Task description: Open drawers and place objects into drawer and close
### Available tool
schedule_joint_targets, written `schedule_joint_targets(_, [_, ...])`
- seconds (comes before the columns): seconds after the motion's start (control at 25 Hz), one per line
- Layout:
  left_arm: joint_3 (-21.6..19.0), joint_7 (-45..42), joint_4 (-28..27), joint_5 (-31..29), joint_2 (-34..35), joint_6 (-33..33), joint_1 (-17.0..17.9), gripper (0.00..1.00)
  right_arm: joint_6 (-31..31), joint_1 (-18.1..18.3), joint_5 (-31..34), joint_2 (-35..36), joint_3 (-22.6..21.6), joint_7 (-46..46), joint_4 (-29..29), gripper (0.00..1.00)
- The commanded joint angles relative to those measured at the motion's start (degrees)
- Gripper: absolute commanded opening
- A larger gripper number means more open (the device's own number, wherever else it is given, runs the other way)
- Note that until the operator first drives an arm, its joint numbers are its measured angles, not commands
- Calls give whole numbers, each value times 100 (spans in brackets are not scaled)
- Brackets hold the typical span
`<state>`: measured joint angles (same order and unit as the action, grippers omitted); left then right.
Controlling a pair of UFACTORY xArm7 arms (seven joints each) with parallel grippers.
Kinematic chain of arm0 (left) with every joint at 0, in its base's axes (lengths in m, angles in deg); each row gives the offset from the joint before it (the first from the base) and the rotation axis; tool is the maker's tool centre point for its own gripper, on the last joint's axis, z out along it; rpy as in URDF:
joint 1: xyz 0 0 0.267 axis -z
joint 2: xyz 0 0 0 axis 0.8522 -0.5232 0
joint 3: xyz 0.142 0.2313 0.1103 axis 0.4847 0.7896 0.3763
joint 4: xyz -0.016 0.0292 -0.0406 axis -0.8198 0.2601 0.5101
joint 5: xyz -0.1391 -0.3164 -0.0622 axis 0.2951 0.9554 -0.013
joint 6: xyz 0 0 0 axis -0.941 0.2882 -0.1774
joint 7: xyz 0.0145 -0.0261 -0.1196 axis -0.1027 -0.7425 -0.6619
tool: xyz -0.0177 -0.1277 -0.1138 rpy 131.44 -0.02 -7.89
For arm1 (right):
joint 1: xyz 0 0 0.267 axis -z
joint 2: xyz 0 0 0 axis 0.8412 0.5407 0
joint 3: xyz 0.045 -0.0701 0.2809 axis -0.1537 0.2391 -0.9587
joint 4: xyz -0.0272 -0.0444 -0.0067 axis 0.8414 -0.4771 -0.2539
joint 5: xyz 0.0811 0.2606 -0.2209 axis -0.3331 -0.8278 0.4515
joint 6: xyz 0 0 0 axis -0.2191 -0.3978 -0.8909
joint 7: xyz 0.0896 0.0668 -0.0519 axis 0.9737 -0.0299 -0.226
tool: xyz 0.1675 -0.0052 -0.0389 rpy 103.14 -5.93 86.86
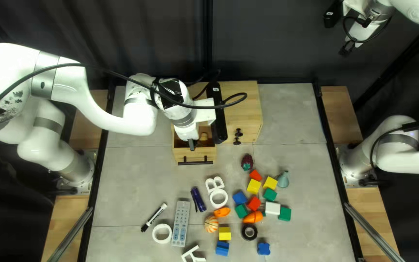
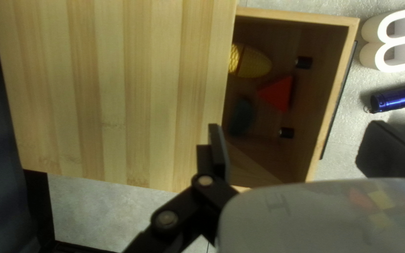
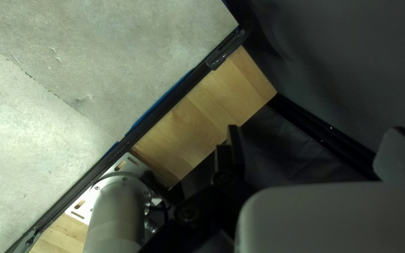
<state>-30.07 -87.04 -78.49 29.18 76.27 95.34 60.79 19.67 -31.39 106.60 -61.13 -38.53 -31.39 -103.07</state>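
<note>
The grey, mottled bench (image 1: 292,114) had bare room to the right of the striped, pale-wood cabinet (image 1: 244,106) and left of its pulled-out drawer (image 1: 179,154), with black rails (image 1: 333,150) edging both sides. My left claw (image 1: 191,144) hung over that drawer, its fingers spread wide and holding nothing. My right claw (image 1: 349,48), also wide apart and unladen, was raised beyond the bench's far right corner.

Inside the drawer's thin wooden walls lay a knobbly yellow corn cob (image 2: 249,62), a flat red triangle (image 2: 278,93) and a dim green oval piece (image 2: 242,116). A black bar handle (image 1: 195,162) crossed its front; two round black knobs (image 1: 238,132) stood out of the cabinet beside it.

Nearer on the bench were cube blocks (image 1: 254,186), a smooth grey remote (image 1: 181,223), a shiny blue torch (image 1: 198,199), white letters (image 1: 214,184) and a striped orange ball (image 1: 211,224).
</note>
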Motion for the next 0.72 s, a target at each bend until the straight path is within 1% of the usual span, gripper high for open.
schedule_joint_targets(0.04, [-188,-275,15,-4,-14,-68,144,100,0,0,0,0,0,0,0,100])
schedule_joint_targets(0.16, [-345,-336,43,50,-144,-222,302,100,0,0,0,0,0,0,0,100])
schedule_joint_targets(0.24, [-480,-10,112,124,-256,-317,478,100,0,0,0,0,0,0,0,100])
schedule_joint_targets(0.32, [-540,490,177,246,-318,-369,593,100,0,0,0,0,0,0,0,100])
schedule_joint_targets(0.4, [-580,902,265,398,-407,-483,668,100,0,0,0,0,0,0,0,100])
schedule_joint_targets(0.52, [-635,1277,336,615,-592,-724,733,100,0,0,0,0,0,0,0,100])
schedule_joint_targets(0.72, [-735,1521,191,817,-981,-970,817,100,0,0,0,0,0,0,0,100])
